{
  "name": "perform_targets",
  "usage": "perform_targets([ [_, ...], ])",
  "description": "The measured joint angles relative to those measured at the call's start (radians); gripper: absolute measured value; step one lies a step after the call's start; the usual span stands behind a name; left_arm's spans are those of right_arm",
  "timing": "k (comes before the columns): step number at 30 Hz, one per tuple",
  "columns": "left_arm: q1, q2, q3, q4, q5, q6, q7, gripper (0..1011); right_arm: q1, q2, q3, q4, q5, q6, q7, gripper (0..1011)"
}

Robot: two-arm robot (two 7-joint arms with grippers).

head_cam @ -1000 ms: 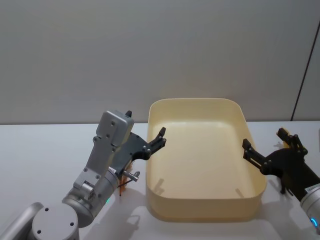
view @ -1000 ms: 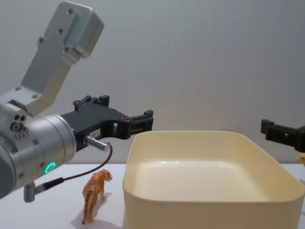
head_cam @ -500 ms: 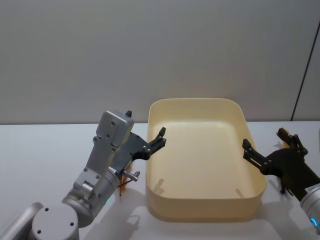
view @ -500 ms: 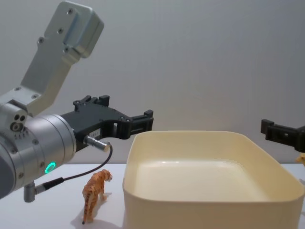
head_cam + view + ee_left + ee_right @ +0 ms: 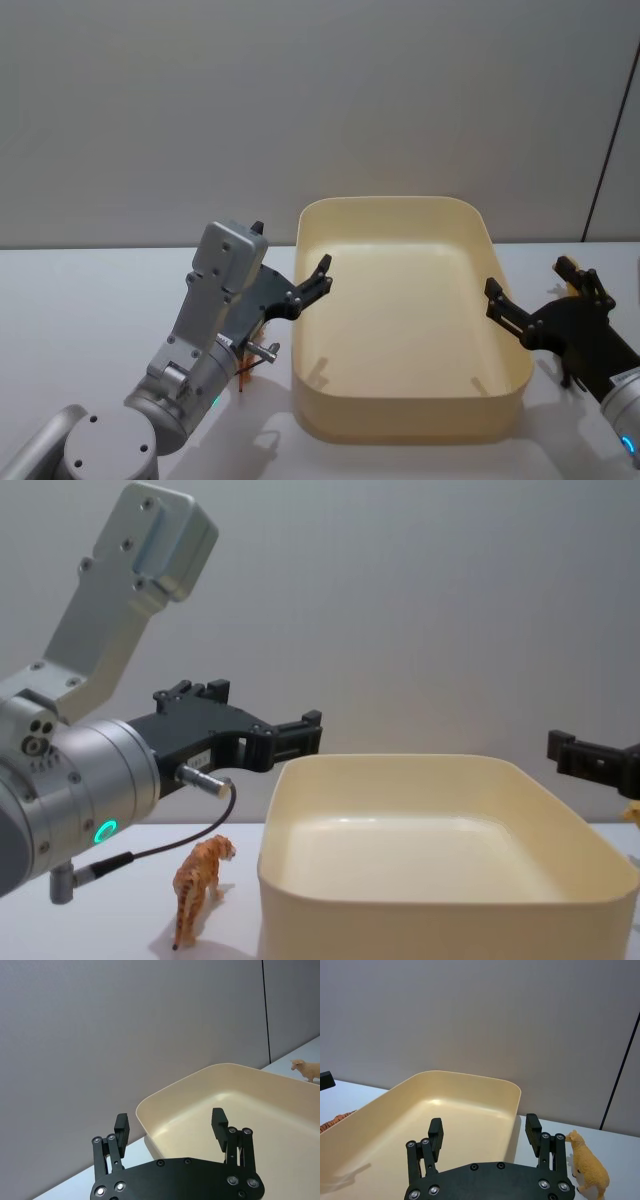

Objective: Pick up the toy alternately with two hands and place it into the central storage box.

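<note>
While spread wide, left tool [image 5: 170,1120], right tool [image 5: 484,1125].

Left arm [image 5: 208,320]: rises from the near left, silver wrist link angled upward, green ring light [image 5: 105,831] lit on the joint.
Left gripper [image 5: 170,1121]: held in the air, pointing far and right, fingers [image 5: 121,1125] spread wide, nothing between them.
Right arm [image 5: 625,405]: enters at the near right corner.
Right gripper [image 5: 484,1129]: low, pointing far and left, spread wide, holding nothing.
</note>
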State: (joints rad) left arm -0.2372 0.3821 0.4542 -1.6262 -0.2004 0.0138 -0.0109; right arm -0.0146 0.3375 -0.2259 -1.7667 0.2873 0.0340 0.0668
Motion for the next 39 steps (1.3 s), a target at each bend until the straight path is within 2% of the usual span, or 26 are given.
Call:
perform_targets([
  [32, 0.000, 0.000, 0.000, 0.000, 0.000, 0.000, 0.000, 1001, -0.001, 0.000, 0.000, -0.001, 0.000, 0.000, 0.000, 1001],
  [39, 0.000, 0.000, 0.000, 0.000, 0.000, 0.000, 0.000, 1001, -0.018, 0.006, 0.001, -0.025, -0.001, 0.008, -0.012, 1001],
])
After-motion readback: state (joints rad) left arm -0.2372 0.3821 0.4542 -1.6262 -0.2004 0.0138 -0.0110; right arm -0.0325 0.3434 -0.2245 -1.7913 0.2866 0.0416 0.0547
